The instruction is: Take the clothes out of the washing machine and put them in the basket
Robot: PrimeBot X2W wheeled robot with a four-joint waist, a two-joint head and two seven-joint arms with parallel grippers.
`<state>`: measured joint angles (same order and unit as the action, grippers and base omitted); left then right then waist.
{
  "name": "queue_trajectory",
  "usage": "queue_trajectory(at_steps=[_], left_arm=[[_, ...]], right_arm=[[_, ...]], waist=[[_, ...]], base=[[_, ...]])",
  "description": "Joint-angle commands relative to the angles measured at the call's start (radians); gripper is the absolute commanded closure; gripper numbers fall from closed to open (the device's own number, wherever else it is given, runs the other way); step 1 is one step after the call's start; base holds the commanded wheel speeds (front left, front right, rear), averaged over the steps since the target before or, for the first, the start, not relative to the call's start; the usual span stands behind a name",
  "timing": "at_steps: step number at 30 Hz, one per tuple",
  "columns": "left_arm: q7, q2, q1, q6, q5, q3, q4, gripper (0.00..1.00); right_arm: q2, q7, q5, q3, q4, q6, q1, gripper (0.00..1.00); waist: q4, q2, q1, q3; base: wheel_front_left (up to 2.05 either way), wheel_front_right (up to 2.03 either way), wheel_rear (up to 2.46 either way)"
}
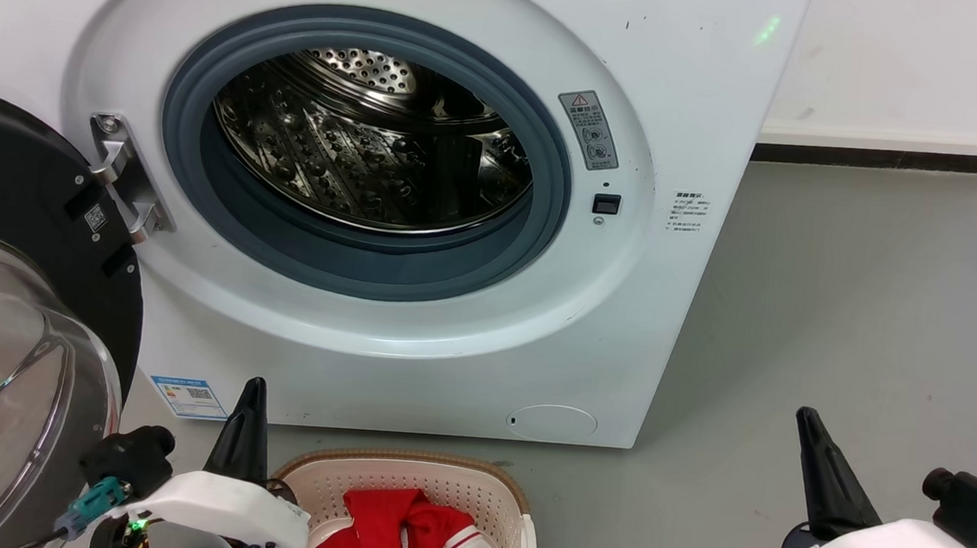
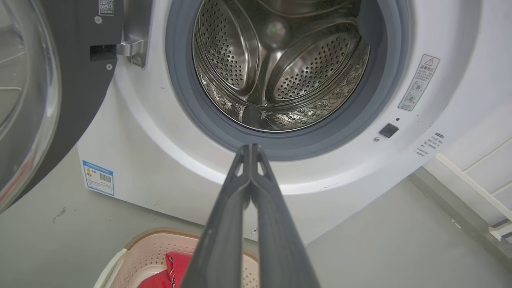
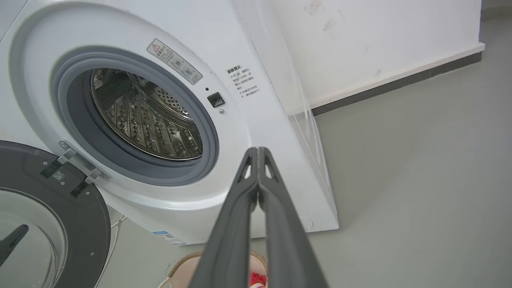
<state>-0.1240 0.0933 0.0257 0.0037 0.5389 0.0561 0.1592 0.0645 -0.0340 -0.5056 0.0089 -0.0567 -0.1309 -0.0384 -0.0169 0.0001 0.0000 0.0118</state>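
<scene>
grey floor (image 1: 838,316) fronts the washing machine (image 1: 415,346), drum (image 1: 376,163) bare; the clothes (image 1: 389,525) lie in the basket (image 1: 439,484) just before it, so left gripper (image 1: 250,395) and right gripper (image 1: 806,423) rest pinched together, empty.

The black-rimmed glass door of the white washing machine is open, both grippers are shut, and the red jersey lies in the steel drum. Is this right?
Not quite. The red jersey lies in the low cream plastic basket, not in the perforated steel drum, which looks empty in the head view. The rest is right.
</scene>
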Motion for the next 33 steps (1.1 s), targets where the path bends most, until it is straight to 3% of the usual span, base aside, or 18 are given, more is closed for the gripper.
queue_trajectory(at_steps=[1, 33], left_arm=[[0.007, 0.001, 0.030, -0.007, 0.037, -0.010, -0.009, 1.00], [0.102, -0.017, 0.056, -0.060, 0.459, -0.076, 0.028, 1.00]], right_arm=[[0.009, 0.002, -0.043, -0.003, 0.006, 0.000, 0.033, 1.00], [0.020, 0.040, -0.500, -0.025, -0.071, 0.000, 0.081, 1.00]], waist=[[0.000, -0.0001, 0.0000, 0.000], [0.005, -0.0001, 0.0000, -0.003]], base=[[0.00, 0.00, 0.00], [0.00, 0.00, 0.00]])
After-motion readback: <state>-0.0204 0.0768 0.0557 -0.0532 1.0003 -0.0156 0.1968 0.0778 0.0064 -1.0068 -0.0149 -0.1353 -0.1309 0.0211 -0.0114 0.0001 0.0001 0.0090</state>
